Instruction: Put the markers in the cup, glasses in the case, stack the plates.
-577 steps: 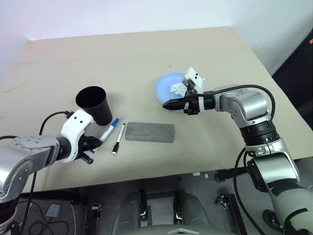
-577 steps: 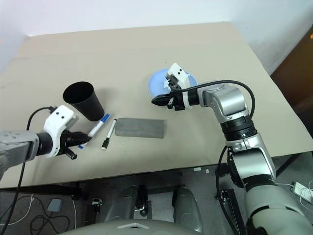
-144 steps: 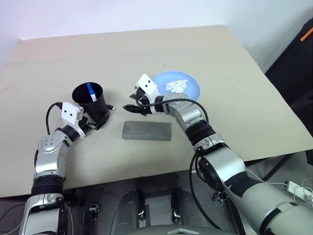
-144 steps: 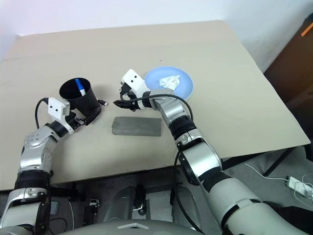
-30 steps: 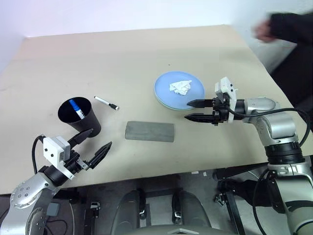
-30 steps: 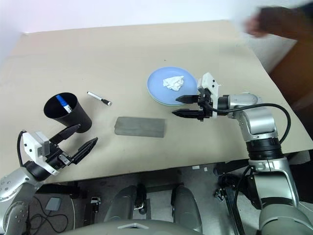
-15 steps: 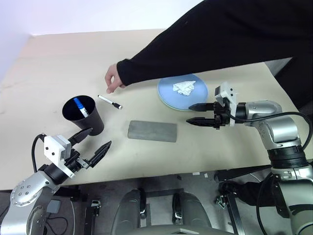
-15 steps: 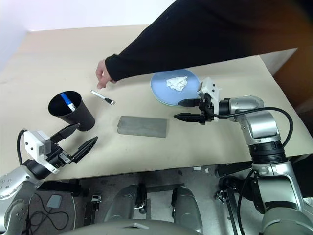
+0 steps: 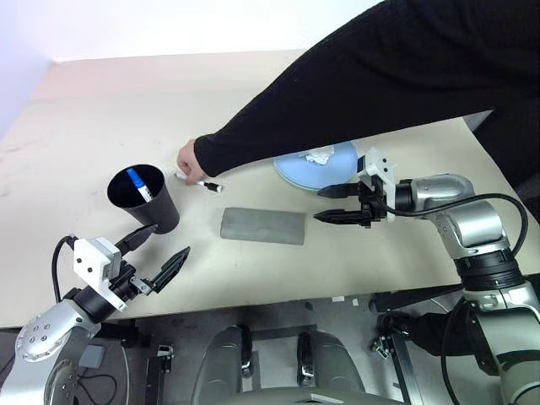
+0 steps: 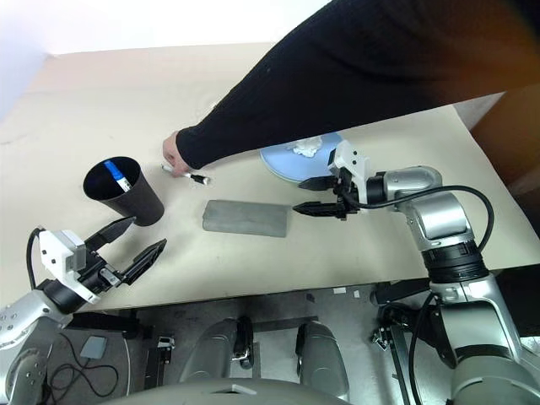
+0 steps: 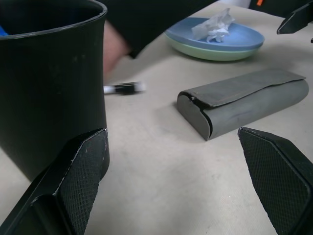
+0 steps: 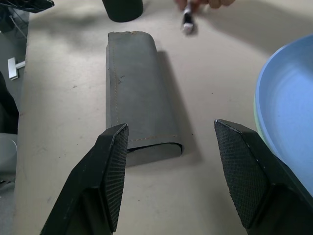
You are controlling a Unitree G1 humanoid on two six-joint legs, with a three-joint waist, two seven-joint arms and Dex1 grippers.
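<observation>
Your left pincer [image 9: 164, 245] hangs wide open and empty near the black cup [image 9: 143, 199], which holds the blue-capped marker [image 9: 135, 182]. Your right pincer [image 9: 331, 204] gapes empty beside the closed grey case [image 9: 262, 226] and stacked plates [image 10: 283, 160]. A person's hand [image 9: 191, 160] grips the black-capped marker [image 9: 209, 186] on the desk [image 9: 110, 110]

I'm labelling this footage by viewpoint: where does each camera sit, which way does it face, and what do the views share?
Left eye and right eye views: on the head, looking forward and down at the table; both arms show, and a person's hand at the black-capped marker.
Left wrist view: along the open left tool, low, past the cup toward the case and plates.
Right wrist view: along the open right tool, down onto the case.
All views share the case.
</observation>
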